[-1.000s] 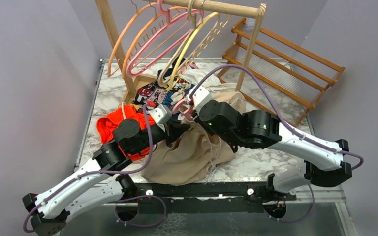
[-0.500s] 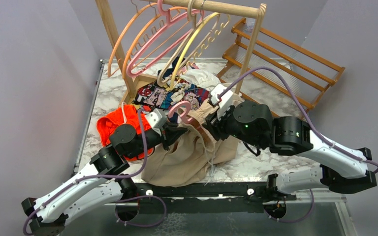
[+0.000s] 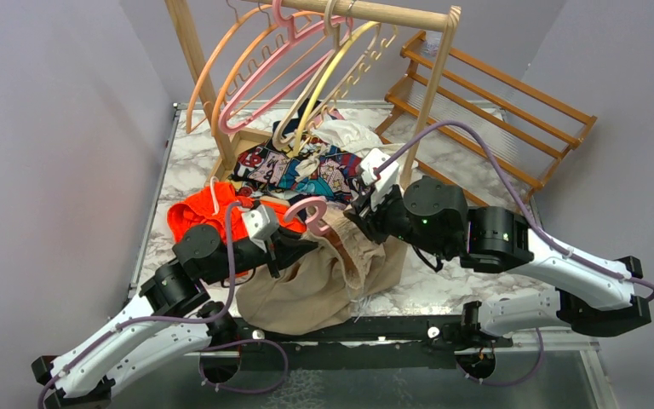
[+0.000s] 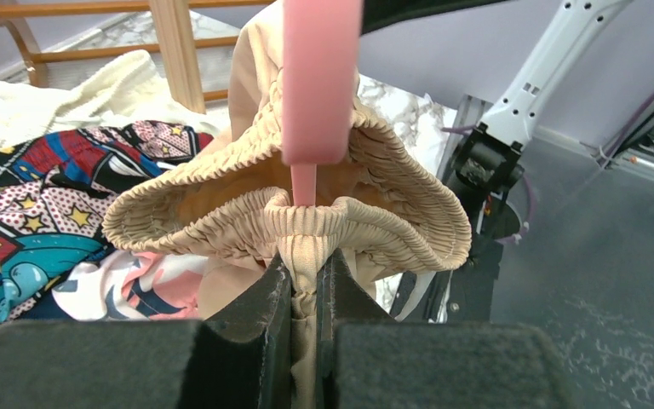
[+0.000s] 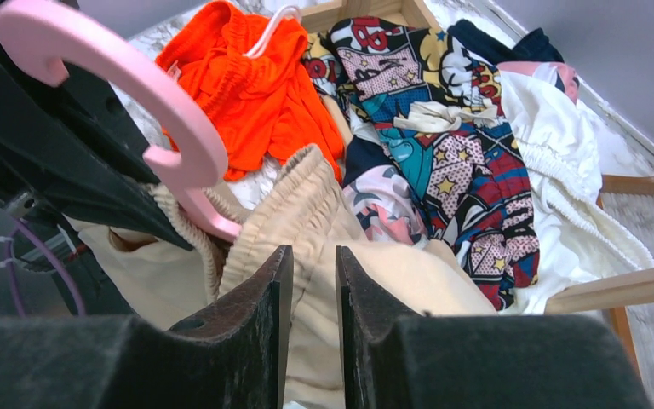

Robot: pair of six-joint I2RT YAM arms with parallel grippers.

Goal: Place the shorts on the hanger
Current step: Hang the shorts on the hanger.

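1. Left wrist view: the left fingers [image 4: 251,328] are pressed together on a fold of the shorts' [image 4: 221,204] gathered waistband, right under the hanger's [image 4: 319,77] thin stem. I cannot tell whether the stem itself is in that pinch. If only cloth is held, the hanger could tip or slide out as the arm moves.
2. The right fingers [image 5: 255,324] are part open at a bunched fold of the shorts a little below the waistband, close to the pink hook. That fold is not pinched, so a pull away from the left arm could leave it behind.
3. The waistband is elastic. Stretched between two pinches, it may spring back off a hanger arm once one side lets go. Both hanger arms are hidden inside the cloth, so I cannot tell if either is seated.
4. The shorts sit at the near middle of the counter [image 3: 447,290]. Their top is gathered up round the hanger between the two arms, and the legs are heaped below. On a lift, that loose weight would hang from the left grip alone and could pull the waistband down past the hook.
5. The orange garment [image 5: 255,94] and comic cloth [image 5: 409,145] lie just beside the shorts. A low sweep could snag either and drag it along.
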